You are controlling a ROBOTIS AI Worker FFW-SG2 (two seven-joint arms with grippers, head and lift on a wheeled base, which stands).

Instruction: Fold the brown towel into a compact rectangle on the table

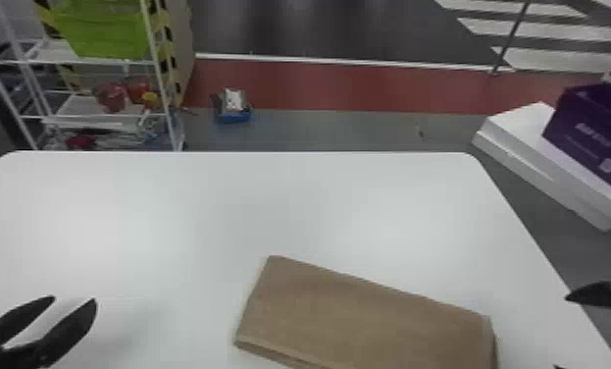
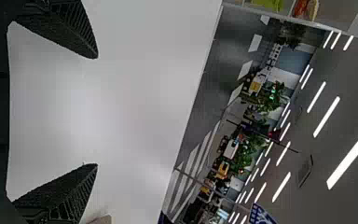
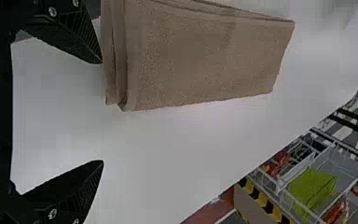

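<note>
Head view: towel (image 1: 368,319) folded; purple box (image 1: 573,110) bears pale print (image 1: 594,135).

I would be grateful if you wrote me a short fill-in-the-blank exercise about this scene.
The brown towel lies ____, not spread out, on the white table.
The left gripper and the right gripper are both ____ rather than shut.
The purple box rests on a flat box coloured ____.
The bin on the wire rack is bright ____.
Missing words: folded; open; white; green.
</note>
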